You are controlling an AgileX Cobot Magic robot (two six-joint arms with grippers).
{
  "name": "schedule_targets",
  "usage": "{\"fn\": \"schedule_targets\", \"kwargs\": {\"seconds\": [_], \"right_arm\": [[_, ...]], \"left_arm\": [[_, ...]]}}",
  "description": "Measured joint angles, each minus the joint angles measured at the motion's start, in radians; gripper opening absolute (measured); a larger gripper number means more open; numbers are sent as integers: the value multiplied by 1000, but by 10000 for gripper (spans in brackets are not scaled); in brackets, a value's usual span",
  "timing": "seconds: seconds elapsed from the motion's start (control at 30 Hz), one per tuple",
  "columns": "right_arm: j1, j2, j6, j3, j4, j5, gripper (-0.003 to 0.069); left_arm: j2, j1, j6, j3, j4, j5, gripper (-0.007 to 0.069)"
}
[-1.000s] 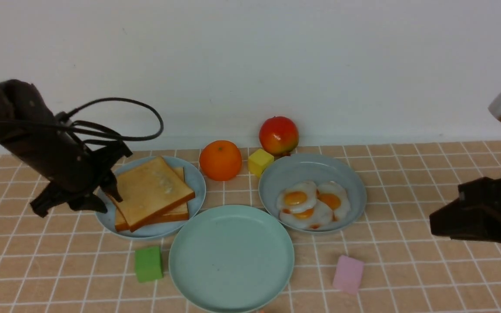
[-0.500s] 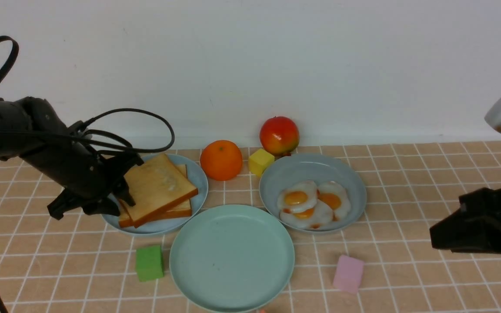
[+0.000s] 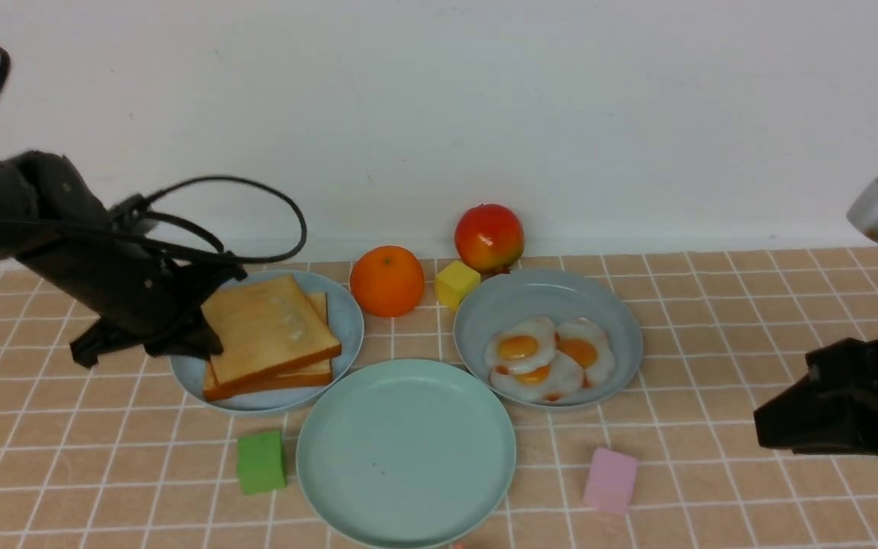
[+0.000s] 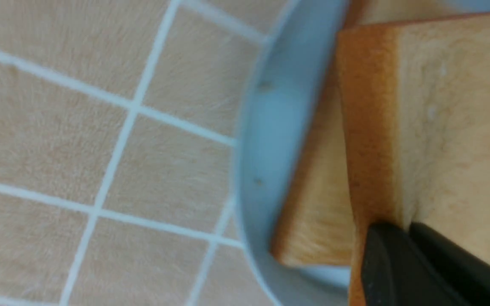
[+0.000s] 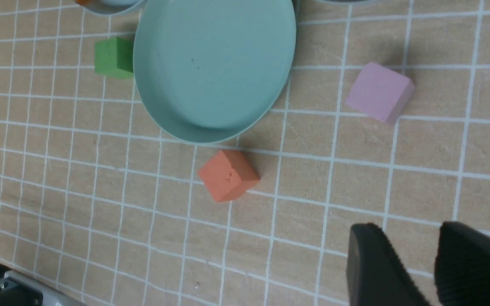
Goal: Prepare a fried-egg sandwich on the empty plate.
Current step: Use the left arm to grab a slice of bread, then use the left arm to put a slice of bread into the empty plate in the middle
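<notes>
The left end effector (image 3: 206, 339) grips the left edge of the top toast slice (image 3: 267, 332), which is stacked on another in the pale blue plate (image 3: 346, 316). The green plate (image 3: 408, 450) sits bare just beside it. Fried eggs (image 3: 542, 354) lie in the grey plate (image 3: 546, 301). The right end effector (image 5: 411, 238) hangs over the counter (image 5: 355, 178), its fingers slightly apart and holding nothing.

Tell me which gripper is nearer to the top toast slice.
Left. The left gripper grips the top toast slice at its edge; the right gripper hangs open far off to the right, beyond the pink block.
</notes>
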Motion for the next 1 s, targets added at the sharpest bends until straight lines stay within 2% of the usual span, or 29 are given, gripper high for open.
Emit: {"fn": "schedule_targets", "kwargs": {"seconds": [0.2, 0.37, 0.43, 0.63, 0.87, 1.0], "right_arm": [[0, 0, -4, 0, -6, 1, 239], [0, 0, -4, 0, -12, 2, 239], [0, 0, -4, 0, -13, 2, 239], [0, 0, -4, 0, -14, 0, 239], [0, 0, -4, 0, -14, -13, 239], [0, 0, -10, 0, -14, -21, 239]], "left_arm": [[-173, -10, 87, 1, -61, 45, -7], [-232, -102, 255, 71, -138, 53, -7], [-232, -155, 290, 130, -173, 38, -7], [-173, -257, 304, 260, -212, -67, -7], [-55, -274, 304, 273, -258, -107, 3], [-45, -274, 304, 273, -259, -111, 38]]}}
